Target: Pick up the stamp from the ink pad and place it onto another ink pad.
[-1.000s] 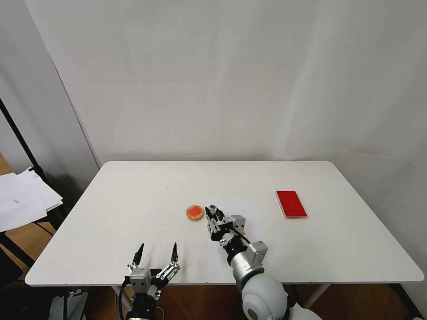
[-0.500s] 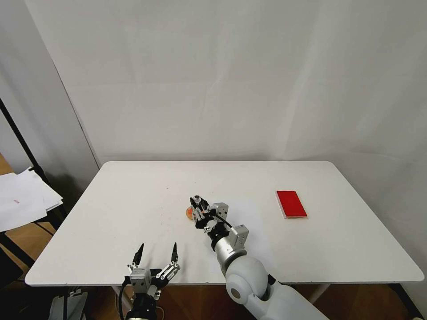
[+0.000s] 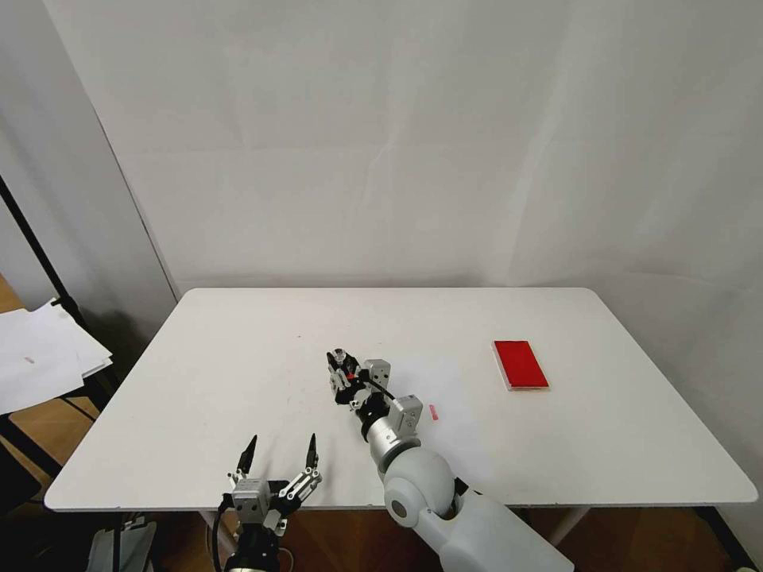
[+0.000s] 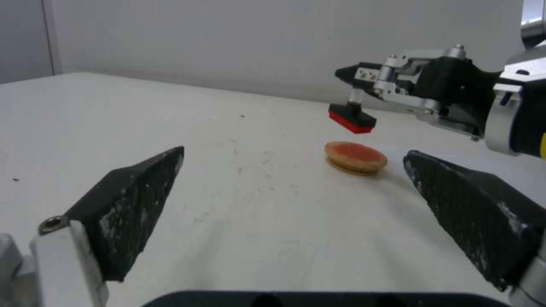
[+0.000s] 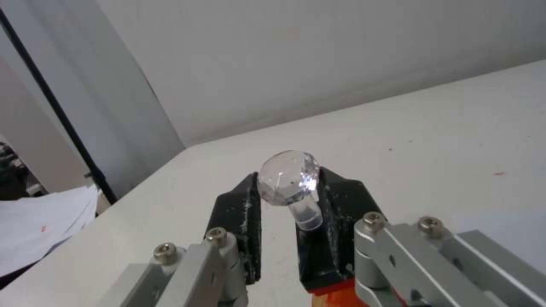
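Note:
My right gripper (image 3: 340, 365) is shut on the stamp (image 4: 352, 118), gripping its clear stem just under the shiny knob (image 5: 287, 177). The stamp's black base with a red underside hangs a little above the table, over the far edge of the round orange-red pad (image 4: 356, 157) and apart from it. In the head view the gripper covers that round pad. The flat red rectangular ink pad (image 3: 520, 364) lies bare at the table's right. My left gripper (image 3: 278, 454) waits open at the front edge, its fingers (image 4: 131, 204) spread wide.
The white table (image 3: 238, 342) carries a tiny pink scrap (image 3: 433, 411) right of my right arm. Loose white papers (image 3: 40, 357) and a black stand pole (image 3: 48, 270) sit off the table's left side. A white wall backs the table.
My right gripper has carried the stamp leftward and slightly farther away, from beside the round pad to above it. The left arm has stayed still.

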